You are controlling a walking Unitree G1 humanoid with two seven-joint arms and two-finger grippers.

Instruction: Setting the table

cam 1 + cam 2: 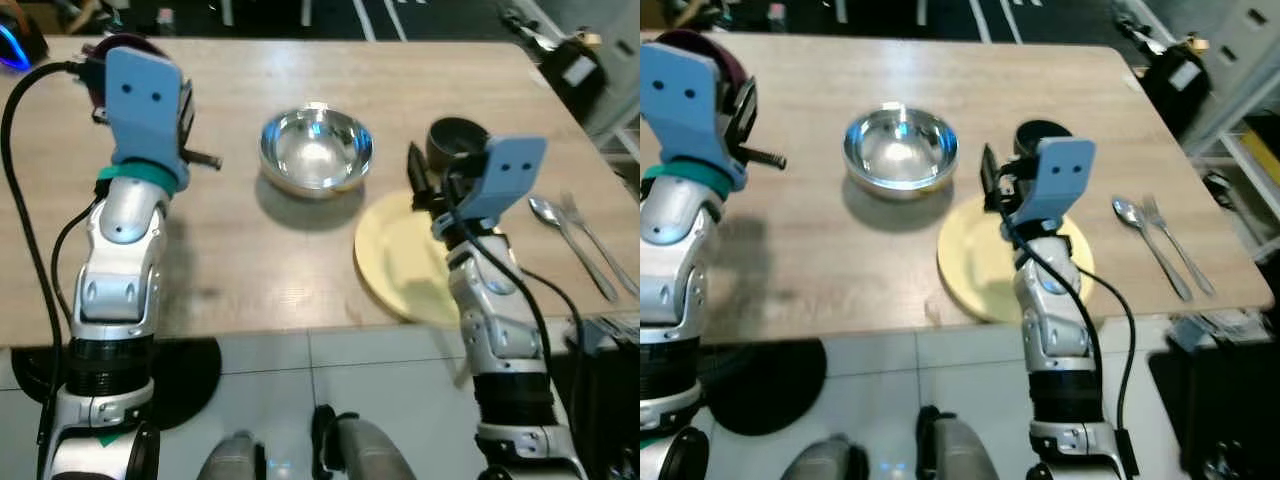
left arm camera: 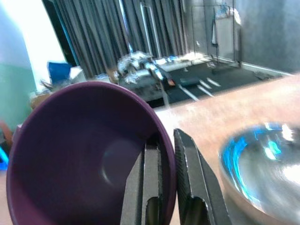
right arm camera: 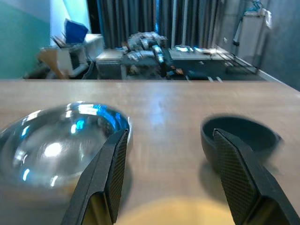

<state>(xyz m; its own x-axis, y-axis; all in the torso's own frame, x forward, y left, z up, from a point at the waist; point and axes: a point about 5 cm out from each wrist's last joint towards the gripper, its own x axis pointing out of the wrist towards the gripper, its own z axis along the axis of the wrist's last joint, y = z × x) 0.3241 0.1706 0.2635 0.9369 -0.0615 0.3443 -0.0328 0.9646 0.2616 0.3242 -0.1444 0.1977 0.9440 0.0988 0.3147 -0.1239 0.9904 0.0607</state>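
A purple bowl (image 2: 84, 154) is held by the left gripper (image 2: 176, 187), whose fingers are clamped on its rim, one inside and one outside; such a rim pinch lets the bowl be carried level and set down without a finger trapped beneath it. The left arm is raised over the worktop's (image 1: 300, 270) far left part, forearm about level and wrist roughly in line, so the bowl is judged to hang above the wood rather than rest on it.

A steel bowl (image 1: 316, 148) stands at the middle, with a yellow plate (image 1: 395, 262) near the front edge and a dark cup (image 1: 455, 138) just behind the plate. A spoon (image 1: 1150, 240) and fork (image 1: 1180, 245) lie side by side to the right of the plate, as in a place setting.

The right gripper (image 3: 168, 178) is held over the plate with its fingers apart and empty, pointing between the steel bowl and the cup. Its forearm reaches forward about level over the front edge.
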